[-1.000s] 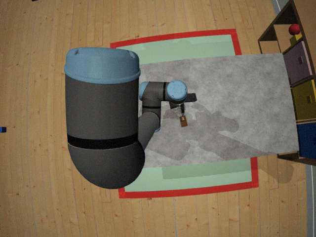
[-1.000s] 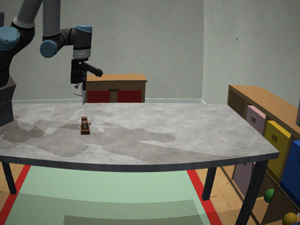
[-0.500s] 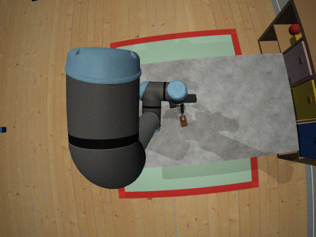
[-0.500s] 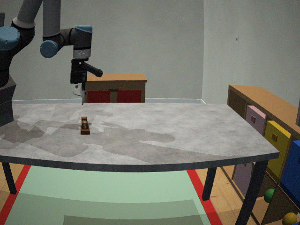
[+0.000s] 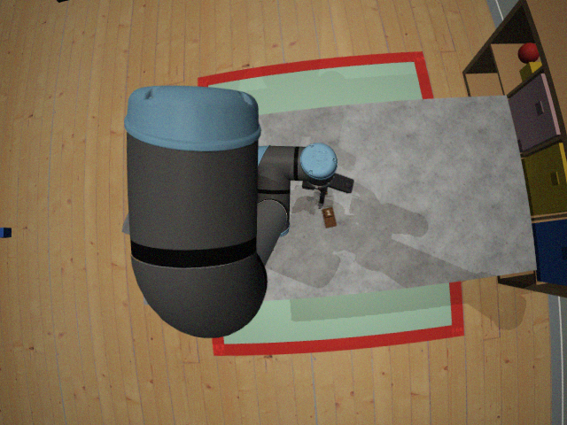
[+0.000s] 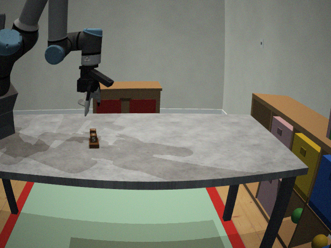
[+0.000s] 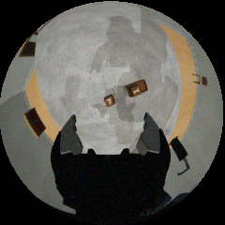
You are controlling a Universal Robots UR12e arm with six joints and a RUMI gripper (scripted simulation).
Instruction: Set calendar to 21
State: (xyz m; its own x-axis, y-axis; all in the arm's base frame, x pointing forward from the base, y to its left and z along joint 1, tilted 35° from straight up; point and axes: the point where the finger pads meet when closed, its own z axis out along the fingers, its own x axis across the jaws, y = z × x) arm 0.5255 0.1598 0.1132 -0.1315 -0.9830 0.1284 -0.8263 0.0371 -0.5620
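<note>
Nearest the top camera, a thick dark section of the arm [image 5: 192, 197] [image 6: 91, 45] with a blue cap filled the area around 9 o'clock and covered part of the grey table [image 5: 435, 159] [image 6: 186, 133] [image 7: 70, 56]. Toward the middle, the two-jaw gripper [image 5: 322, 197] [image 6: 92, 109] [image 7: 109, 114] hung above the tabletop, its fingers pointing downward. The hand was released and spread to its full width, with nothing between its fingers; both tips were up in the air, touching neither cube, tray nor table.

In the wrist view the fingers stood at either side, and the outer cube [image 6: 92, 130] [image 7: 110, 100] lay beyond the gap between them, toward 12 o'clock. It rested on the table, outside the tray and apart from it, with a pale mark like a 7 on its upper face. From that cube, the brown tray [image 5: 330, 224] [image 6: 93, 146] [image 7: 144, 85] was at 2 o'clock, standing on the table and holding the other cube [image 5: 327, 212] [image 6: 93, 138] [image 7: 136, 89] at one end. That cube's top showed what looked like a 1, while the exterior view showed a 5 on its facing side.

Seen from the top, the tray sat at about 5 o'clock from the gripper, near it but lower down.

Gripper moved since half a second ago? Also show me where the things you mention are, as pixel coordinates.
Yes, it turned clockwise in the top view: the gripper's [image 5: 321, 201] [image 6: 92, 110] [image 7: 110, 116] black side bar [image 5: 342, 182] [image 6: 103, 78], then roughly parallel to the table's [image 5: 457, 137] [image 6: 186, 160] [image 7: 61, 61] long edges, now slants.
</note>
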